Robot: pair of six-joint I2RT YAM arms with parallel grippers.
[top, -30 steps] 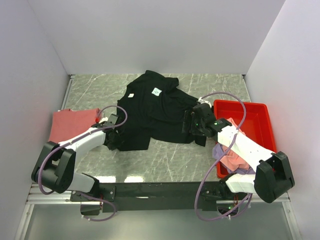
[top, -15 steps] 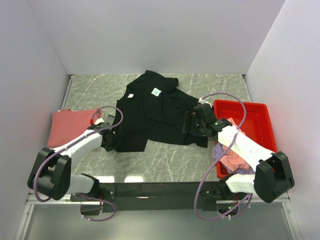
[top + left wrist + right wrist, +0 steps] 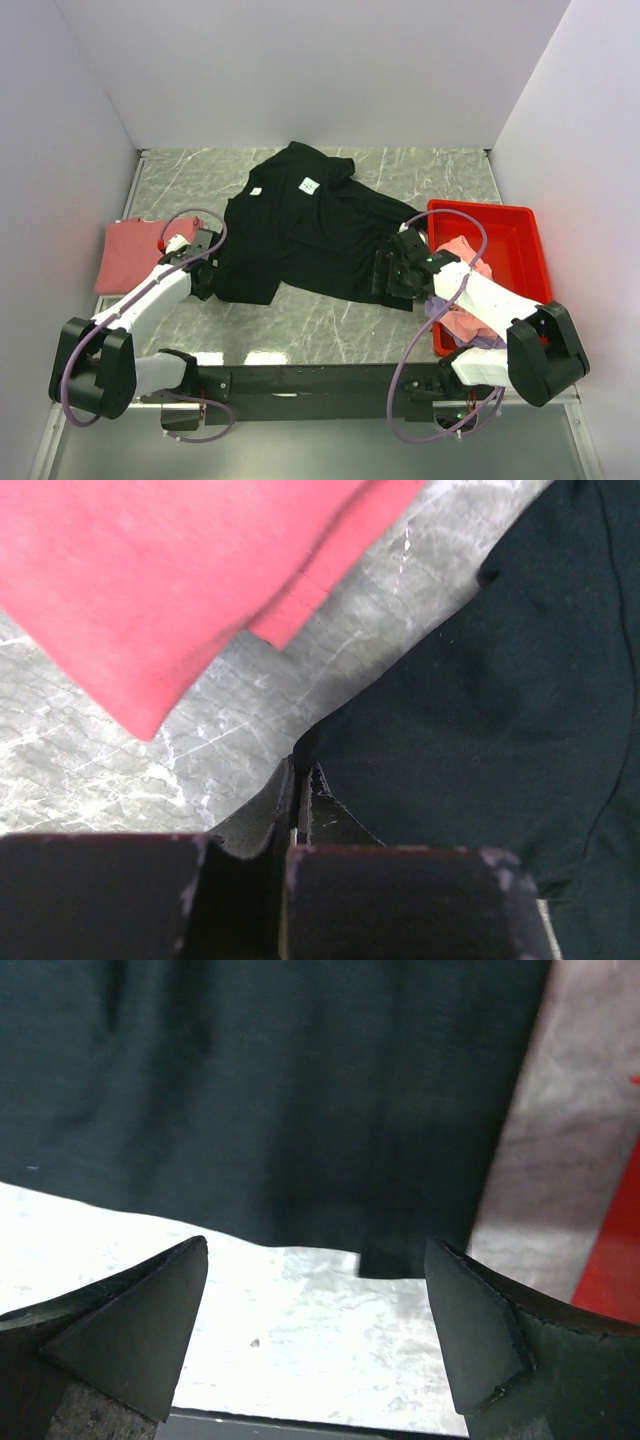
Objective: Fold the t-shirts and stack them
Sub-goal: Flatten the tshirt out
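Left arm (image 3: 150,295): stretched forward from its base, angled slightly inward, wrist low. Left claw (image 3: 297,792): jaws pressed together, with an edge of the black t-shirt (image 3: 480,710) apparently pinched between them, though the view is tight. Right arm (image 3: 485,300): angled inward, forearm low. Right claw (image 3: 315,1260): jaws spread wide, fingers (image 3: 130,1330) holding nothing.

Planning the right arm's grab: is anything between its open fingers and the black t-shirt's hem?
Nothing visible does. The right gripper hangs open right at the black t-shirt hem over bare table; the red bin sits aside.
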